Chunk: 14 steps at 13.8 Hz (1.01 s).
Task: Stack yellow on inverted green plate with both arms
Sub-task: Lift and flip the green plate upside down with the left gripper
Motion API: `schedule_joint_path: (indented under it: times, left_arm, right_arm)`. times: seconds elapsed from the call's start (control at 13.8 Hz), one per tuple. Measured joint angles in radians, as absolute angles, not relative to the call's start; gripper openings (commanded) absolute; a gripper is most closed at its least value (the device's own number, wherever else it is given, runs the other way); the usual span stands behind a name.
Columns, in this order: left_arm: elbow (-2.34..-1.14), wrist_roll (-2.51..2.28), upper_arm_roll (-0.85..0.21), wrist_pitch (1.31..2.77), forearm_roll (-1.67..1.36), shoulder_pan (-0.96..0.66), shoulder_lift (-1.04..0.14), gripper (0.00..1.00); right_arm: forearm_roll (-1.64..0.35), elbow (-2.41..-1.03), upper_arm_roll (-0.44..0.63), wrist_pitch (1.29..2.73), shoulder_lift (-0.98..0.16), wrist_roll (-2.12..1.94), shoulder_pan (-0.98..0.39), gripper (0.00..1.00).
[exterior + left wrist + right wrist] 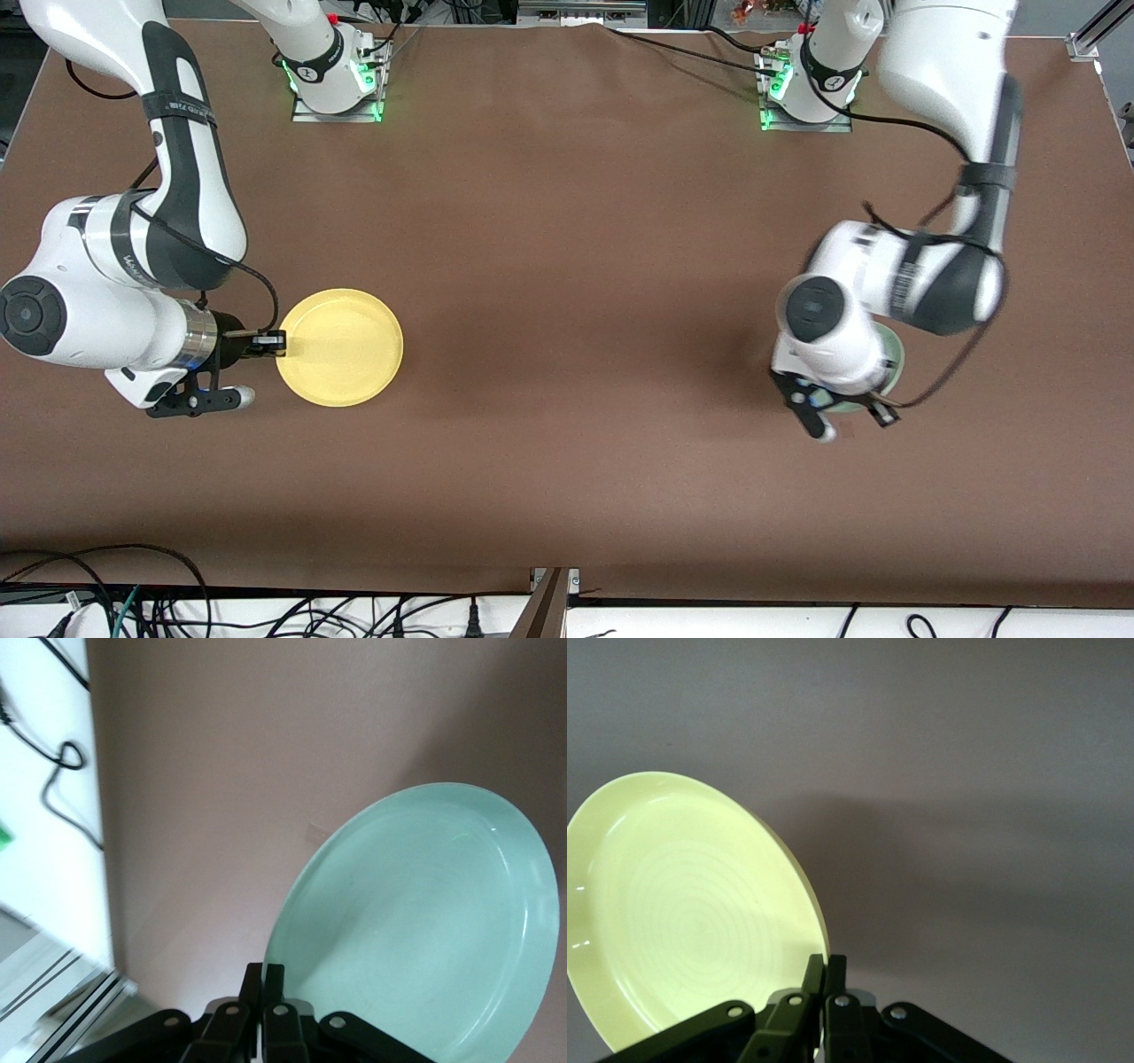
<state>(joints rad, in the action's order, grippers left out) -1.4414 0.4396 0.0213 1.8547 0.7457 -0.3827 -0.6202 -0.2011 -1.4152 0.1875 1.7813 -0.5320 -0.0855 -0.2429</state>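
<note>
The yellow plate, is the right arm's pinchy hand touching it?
Touching. The right wrist view shows the right gripper with its fingers pinched shut on the yellow plate's rim.

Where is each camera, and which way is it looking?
Front view: high across the table, facing both arms, whose bases line its top edge.
Left wrist view: on the left arm's wrist, looking along the left tool at the round pale green plate pinched by its rim.
Right wrist view: on the right wrist, looking along the right tool gripping the round yellow plastic plate.
Shared: front and right wrist views both show the yellow plate.
</note>
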Motion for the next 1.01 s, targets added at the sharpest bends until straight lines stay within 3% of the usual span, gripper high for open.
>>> schedule_joint_path:
  times: [0.43, 1.01]
  left_arm:
    - [-1.444, -0.002, 0.023, 1.584, 1.0, -0.658, -0.696, 0.0]
    - [-1.44, -0.434, 0.028, 1.446, 1.052, -0.892, -0.835, 0.0]
  right_arm:
    - [-0.199, -1.415, 0.187, 1.781, -0.532, -0.085, -0.245, 0.0]
    - [-0.19, -1.415, 0.186, 1.781, -0.532, -0.085, -0.251, 0.0]
